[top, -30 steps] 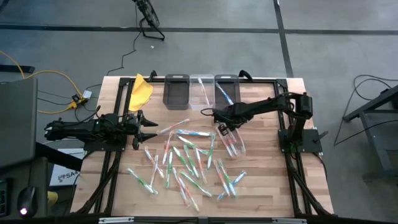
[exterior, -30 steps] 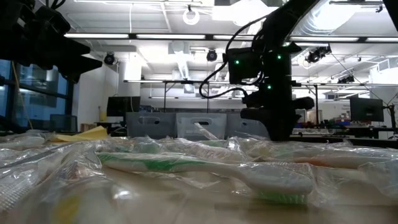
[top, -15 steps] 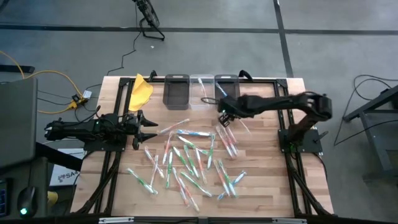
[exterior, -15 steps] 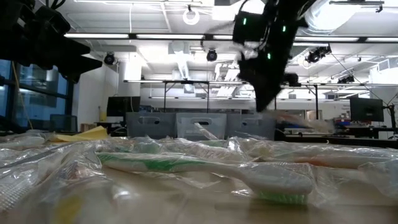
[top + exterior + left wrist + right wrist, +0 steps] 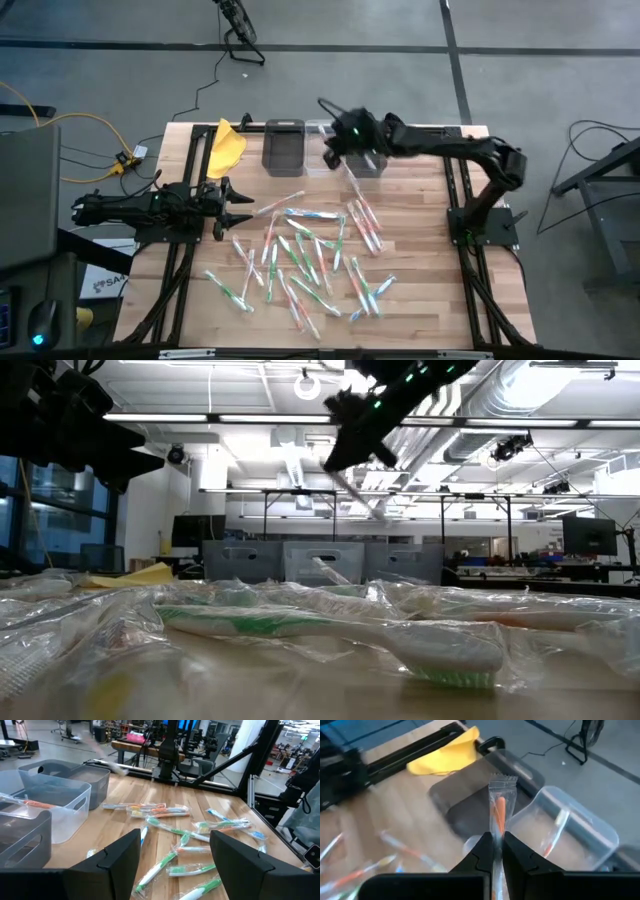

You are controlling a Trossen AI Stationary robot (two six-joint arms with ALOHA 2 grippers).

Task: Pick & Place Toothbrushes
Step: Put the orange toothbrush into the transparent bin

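My right gripper (image 5: 337,135) hangs above the three bins at the table's far edge and is shut on a wrapped toothbrush with an orange-red handle (image 5: 499,810). In the low view that gripper (image 5: 345,448) is high up, with the toothbrush (image 5: 358,495) slanting down from it. Many wrapped toothbrushes (image 5: 310,255), white with green, red or blue, lie flat and scattered on the table's middle; the left wrist view shows them too (image 5: 175,837). My left gripper (image 5: 236,205) is open and waits at the table's left side, short of the pile. My right gripper pinches the wrapped toothbrush between its two fingers, on the wrapper beside the handle (image 5: 496,837). The fingers lie along it, and its sealed wrapper end (image 5: 503,781) sticks out past the fingertips. It is lifted clear, above the bins.
A dark bin (image 5: 283,147), a clear bin (image 5: 322,150) holding a toothbrush or two, and another dark bin (image 5: 366,155) stand in a row at the far edge. A yellow cloth (image 5: 226,145) lies at the far left corner. Bare wood shows on the table's right side.
My right gripper has risen from the right part of the pile and swung toward the far edge and leftward, to above the bins, turning as it went. It carries one wrapped toothbrush, now lifted clear of the table. The left arm has kept still.
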